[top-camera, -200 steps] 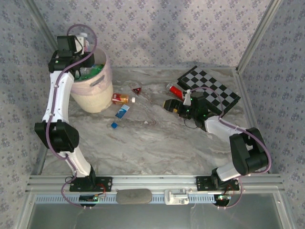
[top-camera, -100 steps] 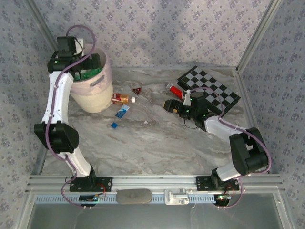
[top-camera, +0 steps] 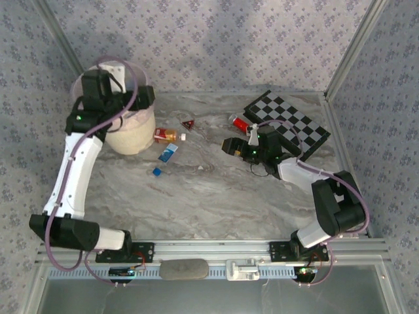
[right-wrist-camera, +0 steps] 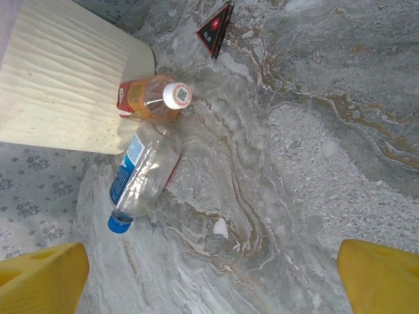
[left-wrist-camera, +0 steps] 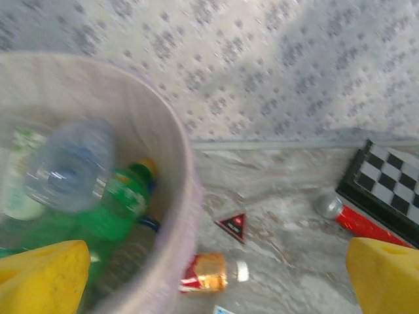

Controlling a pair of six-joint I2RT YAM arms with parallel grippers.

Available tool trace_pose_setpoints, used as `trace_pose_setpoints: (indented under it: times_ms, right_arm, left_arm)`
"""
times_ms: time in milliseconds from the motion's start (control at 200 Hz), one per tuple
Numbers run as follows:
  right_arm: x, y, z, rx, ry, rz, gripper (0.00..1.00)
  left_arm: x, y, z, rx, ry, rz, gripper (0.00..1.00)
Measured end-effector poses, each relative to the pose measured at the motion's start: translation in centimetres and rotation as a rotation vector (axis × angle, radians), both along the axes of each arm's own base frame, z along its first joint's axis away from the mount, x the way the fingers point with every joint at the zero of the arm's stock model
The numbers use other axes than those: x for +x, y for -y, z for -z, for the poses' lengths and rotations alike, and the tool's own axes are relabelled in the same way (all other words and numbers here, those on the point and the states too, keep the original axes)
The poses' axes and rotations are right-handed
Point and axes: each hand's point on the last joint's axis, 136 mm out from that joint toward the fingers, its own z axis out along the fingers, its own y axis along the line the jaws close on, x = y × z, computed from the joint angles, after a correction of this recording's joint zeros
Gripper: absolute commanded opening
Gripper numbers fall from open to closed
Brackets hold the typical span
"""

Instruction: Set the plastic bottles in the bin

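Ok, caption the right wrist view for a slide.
Open fingers frame a red-labelled bottle and a blue-capped bottle lying on the table beside the bin.

Left arm (top-camera: 73, 163): white link shells, with black joint housings behind the fingers.
Right arm (top-camera: 306, 173): same white shells, with a bulky black elbow housing.
Left gripper (left-wrist-camera: 216, 271): two yellow fingers (left-wrist-camera: 40, 278), blunt and wedge-shaped.
Right gripper (right-wrist-camera: 213, 275): same yellow, same wedge form.
Cables (top-camera: 119, 65): lilac hose looped from behind the fingers along each arm to its base.
Bases (top-camera: 121, 252): black mounting blocks.
Indicator lights (top-camera: 252, 155): small, green, on the housings behind the fingers.
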Motion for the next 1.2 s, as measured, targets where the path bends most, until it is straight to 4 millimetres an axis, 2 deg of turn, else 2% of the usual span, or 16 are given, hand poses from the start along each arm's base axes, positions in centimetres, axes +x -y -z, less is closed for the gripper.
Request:
trace_pose_setpoints:
  times_ms: [255, 395, 565, 730, 979, 1199]
  right_arm:
    - [0.4, -1.6, 0.4, -0.001, -0.01, -0.029, 0.99]
    - [0.7, -2.0, 0.5, 0.006, -0.022, -0.028, 0.99]
    - [1.1, -2.3, 0.8, 0.021, -0.04, -0.015, 0.99]
    - [1.3, -3.2, 1.3, 0.028, -0.059, -0.023, 0.99]
    - [1.4, -4.5, 1.3, 0.038, -0.073, -0.038, 0.99]
    - [1.5, -4.6, 1.3, 0.038, -0.076, -0.035, 0.99]
  left_arm:
    - [-3.6, 5.5, 8.3, -0.006, -0.108, 0.133, 1.0]
    - [-5.1, 7.3, 13.4, 0.014, -0.192, 0.16, 1.0]
    - [-6.3, 6.5, 19.3, 0.042, -0.304, 0.102, 1.0]
    - [-6.0, 5.4, 24.0, 0.091, -0.372, 0.034, 1.0]
    - [-3.6, 5.1, 28.8, 0.15, -0.409, -0.021, 1.0]
    - [-2.2, 4.7, 32.6, 0.252, -0.478, -0.043, 0.98]
